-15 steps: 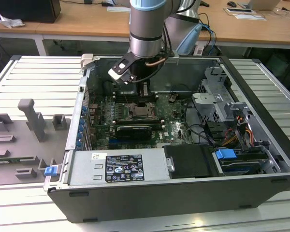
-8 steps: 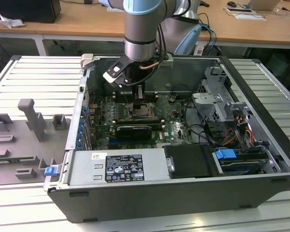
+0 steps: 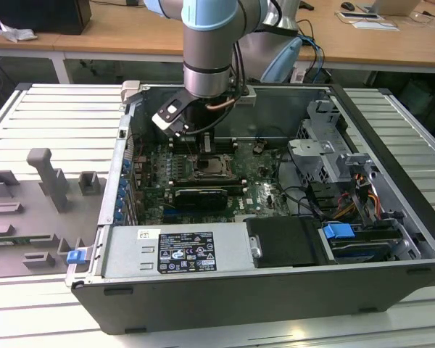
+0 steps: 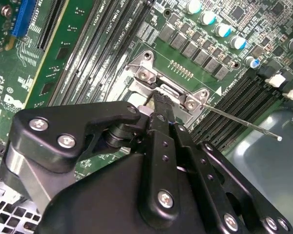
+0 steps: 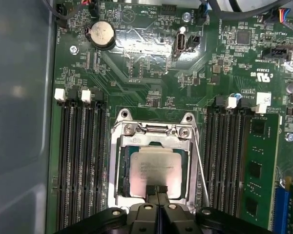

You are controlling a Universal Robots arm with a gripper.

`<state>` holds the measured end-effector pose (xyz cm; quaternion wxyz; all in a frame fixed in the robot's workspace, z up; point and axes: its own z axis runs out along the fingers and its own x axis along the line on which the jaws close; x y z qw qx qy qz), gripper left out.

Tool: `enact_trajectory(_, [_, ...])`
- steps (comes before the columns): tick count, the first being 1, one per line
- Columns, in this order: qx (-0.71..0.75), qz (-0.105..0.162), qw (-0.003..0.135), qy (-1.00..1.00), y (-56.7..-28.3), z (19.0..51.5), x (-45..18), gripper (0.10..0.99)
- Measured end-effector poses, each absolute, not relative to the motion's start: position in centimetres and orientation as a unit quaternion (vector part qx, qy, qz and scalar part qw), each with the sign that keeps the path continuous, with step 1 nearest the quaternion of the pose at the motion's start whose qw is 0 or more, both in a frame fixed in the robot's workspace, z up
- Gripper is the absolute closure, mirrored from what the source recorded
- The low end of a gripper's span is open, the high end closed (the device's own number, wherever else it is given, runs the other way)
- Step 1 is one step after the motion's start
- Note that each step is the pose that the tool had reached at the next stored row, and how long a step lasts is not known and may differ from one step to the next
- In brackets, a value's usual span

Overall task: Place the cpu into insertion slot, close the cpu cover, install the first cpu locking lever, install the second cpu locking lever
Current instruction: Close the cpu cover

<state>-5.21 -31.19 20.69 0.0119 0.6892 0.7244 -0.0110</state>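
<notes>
The cpu [image 5: 154, 168], a pale square chip, lies flat in the insertion slot [image 3: 212, 174] on the green motherboard. The cpu cover [image 5: 156, 141], a silver frame, lies down around it, and the chip shows through its window. My gripper [image 5: 157, 191] hangs straight over the socket with its black fingers shut together and nothing between them. Its tips are at the cover's edge opposite the hinge. In the second wrist view the gripper [image 4: 161, 100] reaches down to the hinge brackets. A thin locking lever [image 4: 244, 122] stands out from the socket's side, also seen as a rod [image 5: 201, 170].
Black memory slots [image 5: 80, 161] flank the socket, with a green card [image 5: 259, 165] in one. The case wall [image 5: 19, 122] is close by. The power supply [image 3: 177, 250] and drive cage [image 3: 326, 138] ring the board. A grey fixture plate [image 3: 36, 210] lies at the exterior view's left.
</notes>
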Motion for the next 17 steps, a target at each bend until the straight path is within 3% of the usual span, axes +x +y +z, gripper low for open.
enact_trajectory(17, [0.688, -0.004, 0.022, 0.725, -31.19, 20.95, -5.07, 0.98])
